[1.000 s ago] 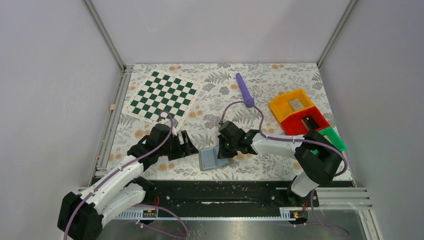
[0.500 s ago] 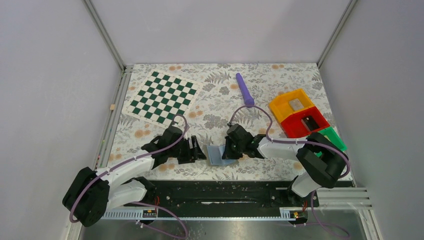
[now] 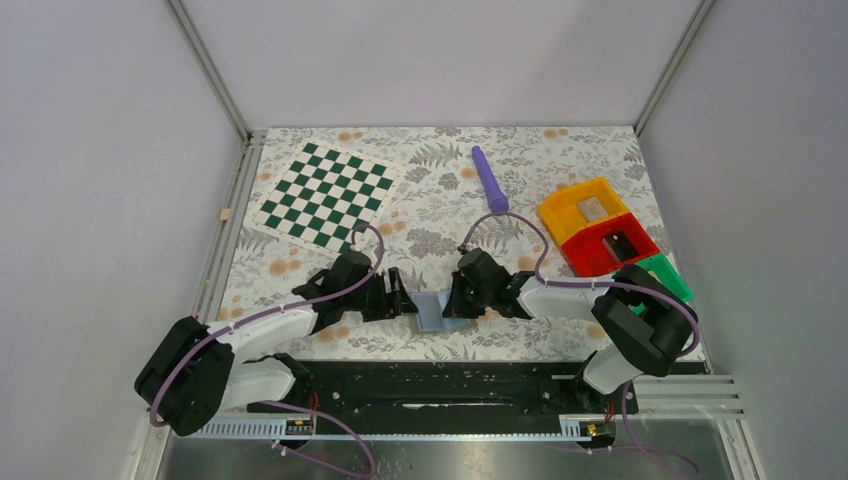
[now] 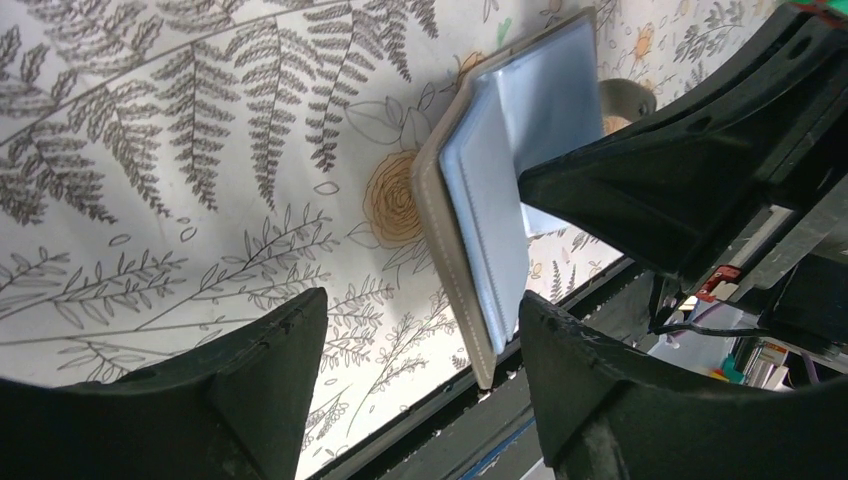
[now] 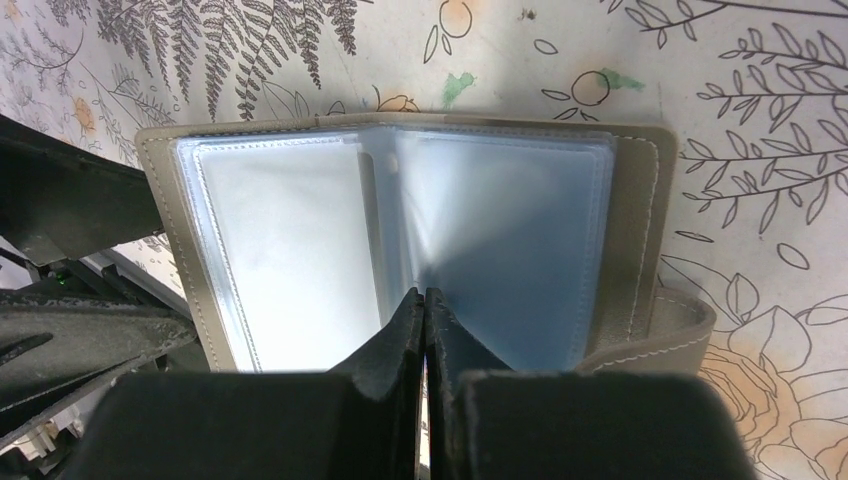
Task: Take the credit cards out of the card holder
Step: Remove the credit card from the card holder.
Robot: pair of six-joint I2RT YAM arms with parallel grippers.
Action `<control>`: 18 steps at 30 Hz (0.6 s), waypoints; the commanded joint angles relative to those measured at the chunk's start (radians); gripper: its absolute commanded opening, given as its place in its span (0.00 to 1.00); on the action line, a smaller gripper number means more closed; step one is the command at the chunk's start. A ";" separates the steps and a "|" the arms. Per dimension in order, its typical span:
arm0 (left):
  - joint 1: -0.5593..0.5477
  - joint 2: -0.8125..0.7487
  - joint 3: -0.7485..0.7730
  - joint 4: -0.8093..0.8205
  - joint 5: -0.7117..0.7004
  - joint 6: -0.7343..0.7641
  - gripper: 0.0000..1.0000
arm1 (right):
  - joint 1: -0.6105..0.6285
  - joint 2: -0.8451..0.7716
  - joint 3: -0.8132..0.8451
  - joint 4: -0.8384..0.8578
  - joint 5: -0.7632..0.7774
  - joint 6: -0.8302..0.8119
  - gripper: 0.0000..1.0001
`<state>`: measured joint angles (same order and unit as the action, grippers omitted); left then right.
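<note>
Gently steady the card holder [image 5: 290,250] with the right gripper [image 5: 425,300], pressed down, closed, on its middle fold; close the wide-open left gripper [image 4: 415,322] squarely over its left cover.

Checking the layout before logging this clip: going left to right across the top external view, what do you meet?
Chessboard mat → left gripper → card holder → right gripper → orange bin → red bin → green bin.
</note>
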<state>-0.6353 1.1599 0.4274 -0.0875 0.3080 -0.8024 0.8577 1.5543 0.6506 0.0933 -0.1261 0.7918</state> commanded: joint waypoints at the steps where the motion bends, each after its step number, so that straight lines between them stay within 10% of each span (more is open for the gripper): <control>1: -0.004 0.025 0.009 0.133 -0.004 0.022 0.67 | -0.012 0.012 -0.035 -0.011 0.013 0.005 0.01; 18: -0.003 0.032 -0.049 0.336 0.082 -0.010 0.13 | -0.032 -0.022 -0.053 0.001 -0.016 0.006 0.03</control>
<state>-0.6353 1.2121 0.3805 0.1444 0.3531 -0.8143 0.8364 1.5509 0.6228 0.1410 -0.1638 0.8093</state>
